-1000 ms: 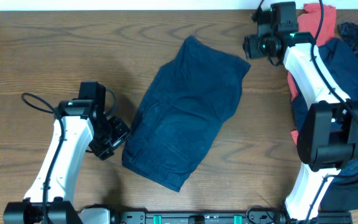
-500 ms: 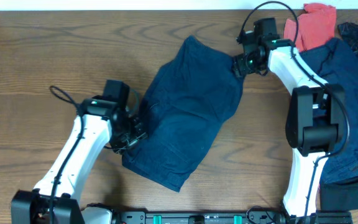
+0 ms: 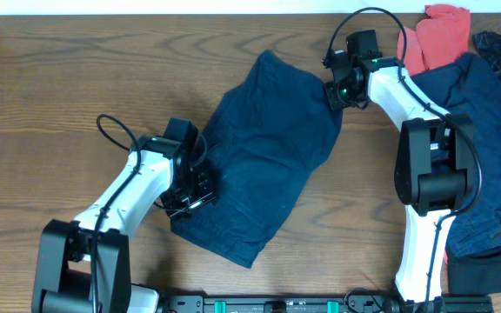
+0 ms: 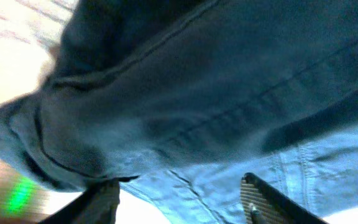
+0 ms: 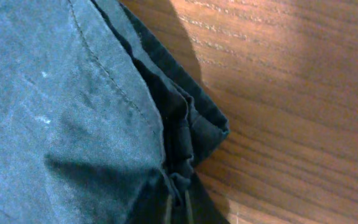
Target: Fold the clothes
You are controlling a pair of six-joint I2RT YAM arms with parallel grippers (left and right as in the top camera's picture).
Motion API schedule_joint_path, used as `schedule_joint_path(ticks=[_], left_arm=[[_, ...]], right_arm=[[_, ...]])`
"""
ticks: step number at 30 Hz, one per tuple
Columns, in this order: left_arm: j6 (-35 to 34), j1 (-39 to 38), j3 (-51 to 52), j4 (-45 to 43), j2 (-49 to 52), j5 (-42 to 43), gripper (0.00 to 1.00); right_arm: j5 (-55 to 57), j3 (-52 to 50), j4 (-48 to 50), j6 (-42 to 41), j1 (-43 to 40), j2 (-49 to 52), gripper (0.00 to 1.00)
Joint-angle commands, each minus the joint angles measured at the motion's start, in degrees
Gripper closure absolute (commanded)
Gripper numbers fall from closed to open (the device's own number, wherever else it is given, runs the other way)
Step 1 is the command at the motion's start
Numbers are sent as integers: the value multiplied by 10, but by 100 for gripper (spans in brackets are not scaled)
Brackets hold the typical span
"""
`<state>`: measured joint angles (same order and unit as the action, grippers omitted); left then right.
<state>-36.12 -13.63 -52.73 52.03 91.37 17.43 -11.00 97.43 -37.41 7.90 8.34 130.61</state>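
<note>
both arms on the navy shorts, one corner pinched

the navy shorts (image 3: 263, 156) lay flat in the middle of the wooden worktop (image 3: 59, 87), slanted, w/ one end twd the near edge and the other twd the far edge. nearest, the left gripper (image 3: 190, 196) sat on the shorts' left side w/ its pincer released. in the left wrist view its two fingers (image 4: 260, 199) stood wide apart below a rolled hem, w/ cloth filling the frame, a bit blurred. further back, the right gripper (image 3: 336, 91) touched the far-right corner of the shorts. in the right wrist view the layered corner bunched into folds that ran down btwn dark, close-set fingertips at the frame's bottom. so that pincer looked clenched on the shorts, tho the tips were mostly cut off. along the right edge of the worktop lay a heap of navy garments (image 3: 494, 113), partly under the right arm. in the far-right corner lay a coral-red garment (image 3: 442, 30).
</note>
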Motion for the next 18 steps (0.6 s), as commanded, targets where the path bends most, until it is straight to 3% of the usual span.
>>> schedule_joint_path(ticks=[1, 8, 13, 18], left_arm=[[-4, -1, 8, 1, 16, -75, 32], [33, 16, 8, -67, 19, -140, 32], [83, 36, 8, -179, 20, -146, 33], [87, 66, 8, -292, 25, -162, 33]], right_arm=[[-7, -5, -17, -1, -1, 24, 99], [90, -5, -97, -115, -25, 24, 99], [93, -5, -175, -214, -49, 21, 99], [93, -5, -243, -328, -69, 20, 99]])
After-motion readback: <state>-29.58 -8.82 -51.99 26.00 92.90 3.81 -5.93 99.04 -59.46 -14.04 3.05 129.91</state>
